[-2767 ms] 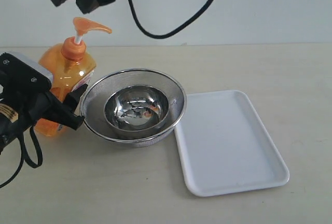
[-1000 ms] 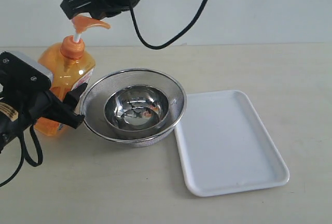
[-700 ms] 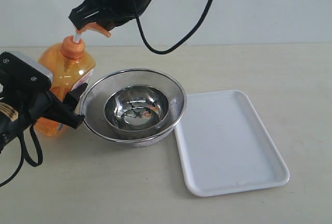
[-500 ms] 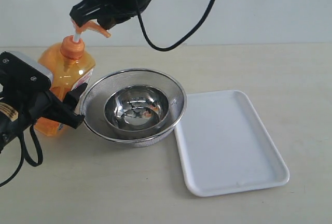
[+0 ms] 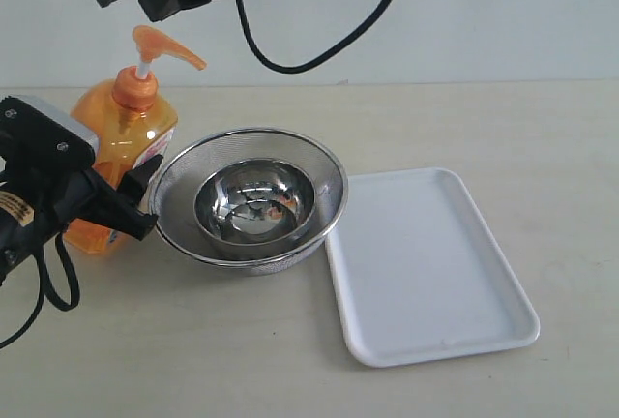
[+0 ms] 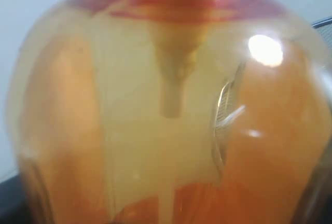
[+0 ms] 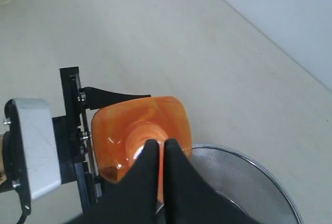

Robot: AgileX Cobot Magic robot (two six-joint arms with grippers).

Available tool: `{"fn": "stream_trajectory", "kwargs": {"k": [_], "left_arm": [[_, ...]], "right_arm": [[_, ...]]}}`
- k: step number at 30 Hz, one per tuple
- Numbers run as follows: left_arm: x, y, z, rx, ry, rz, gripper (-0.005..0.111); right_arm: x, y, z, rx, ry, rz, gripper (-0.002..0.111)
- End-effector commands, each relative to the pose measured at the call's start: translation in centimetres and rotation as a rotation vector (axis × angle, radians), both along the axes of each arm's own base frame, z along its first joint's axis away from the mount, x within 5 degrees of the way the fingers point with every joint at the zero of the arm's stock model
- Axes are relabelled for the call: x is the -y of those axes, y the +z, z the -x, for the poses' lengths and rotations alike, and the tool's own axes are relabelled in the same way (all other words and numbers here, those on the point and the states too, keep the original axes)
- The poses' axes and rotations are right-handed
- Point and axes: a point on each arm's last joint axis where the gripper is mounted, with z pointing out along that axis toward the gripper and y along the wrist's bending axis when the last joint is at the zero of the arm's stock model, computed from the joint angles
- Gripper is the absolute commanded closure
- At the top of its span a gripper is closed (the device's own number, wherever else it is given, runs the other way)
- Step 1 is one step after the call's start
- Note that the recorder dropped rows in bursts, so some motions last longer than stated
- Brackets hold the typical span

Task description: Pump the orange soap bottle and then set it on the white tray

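While left hand clasps the orange soap bottle, right hand hovers above.

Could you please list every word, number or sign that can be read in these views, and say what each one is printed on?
No text can be read anywhere.
Label on the soap bottle: white with red print, too small to read; it is blurred in the left wrist view.
Yellow sticker on the left arm: marks too small to read.
White tray and mesh bowl: no print visible.
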Motion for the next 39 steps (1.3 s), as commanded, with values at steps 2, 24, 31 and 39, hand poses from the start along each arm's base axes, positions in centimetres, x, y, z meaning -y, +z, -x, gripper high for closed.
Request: {"fn": "stream_trajectory", "kwargs": {"k": [2,24,31,39], "left_arm": [[0.3,0.8,-0.1,0.053,-0.011,0.016,0.102],[0.5,0.9,0.0,0.06,-0.037,0.01,0.102],[0.5,0.9,0.0,0.059,-0.038,0.013,0.102],[0.5,0.9,0.0,0.059,-0.038,0.013,0.102]], "right_arm": [[-0.2,-0.3,0.3,-0.035,0.019,0.003,0.109],[-3.1,-8.4,-0.9,-0.216,0.056,0.157,0.109],[-3.4,-9.6,-1.2,-0.238,0.057,0.178,0.109],[-3.7,-10.9,-1.4,-0.261,0.06,0.188,0.109]]}}
